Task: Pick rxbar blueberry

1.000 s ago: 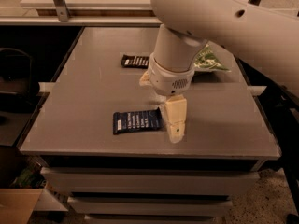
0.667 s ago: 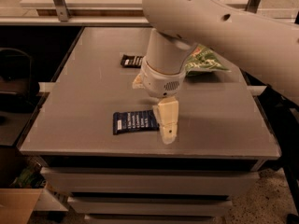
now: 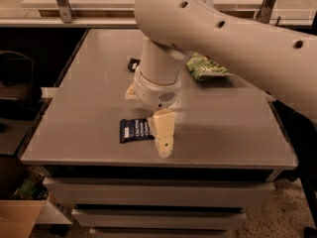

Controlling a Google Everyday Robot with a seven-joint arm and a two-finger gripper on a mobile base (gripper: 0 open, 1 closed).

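Observation:
The rxbar blueberry [image 3: 133,130] lies flat near the table's front edge, a dark navy wrapper with white text lines. Its right end is hidden under my gripper [image 3: 147,125]. The gripper hangs from the big white arm and reaches down over that end. It is open: one cream finger [image 3: 163,133] shows in front at the bar's right end, and the other [image 3: 130,94] shows behind and to the left. It holds nothing.
A small black bar wrapper [image 3: 132,63] peeks out behind the arm at the table's middle back. A crinkled green snack bag [image 3: 205,66] lies at the back right. The grey table [image 3: 74,118] has drawers below its front edge.
The gripper has moved left and slightly forward, so it now covers the right end of the blue bar. The bar has not moved.

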